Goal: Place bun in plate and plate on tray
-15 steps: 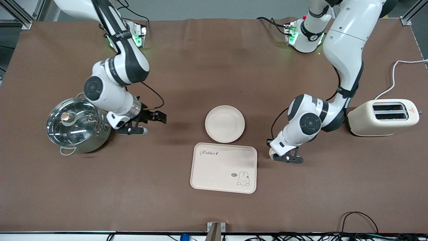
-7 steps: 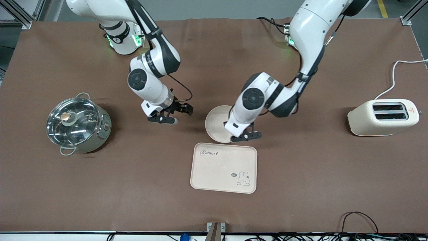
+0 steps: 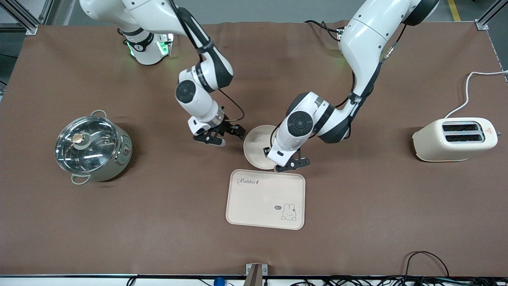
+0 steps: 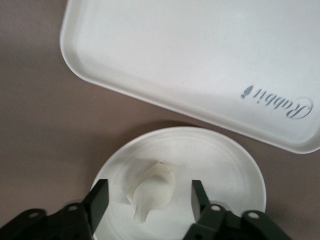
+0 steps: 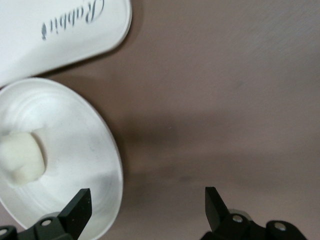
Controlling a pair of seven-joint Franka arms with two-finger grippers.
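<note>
The bun [image 4: 150, 187] lies in the plate [image 4: 215, 160], free between the open fingers of my left gripper [image 4: 150, 197], which hangs just over it. In the front view my left gripper [image 3: 289, 162] and its arm cover part of the plate [image 3: 256, 145] and hide the bun. The tray [image 3: 265, 198] lies just nearer the camera than the plate, almost touching it. My right gripper [image 3: 227, 137] is open and empty beside the plate's rim, toward the right arm's end. The right wrist view shows the bun [image 5: 20, 159], the plate [image 5: 75, 135] and a tray corner [image 5: 55, 30].
A steel pot with a glass lid [image 3: 92, 147] stands toward the right arm's end of the table. A cream toaster [image 3: 454, 139] with a white cable stands toward the left arm's end. Brown cloth covers the table.
My left gripper moved from the table beside the tray to over the plate and let go of the bun. My right gripper moved from beside the pot to the plate's rim.
</note>
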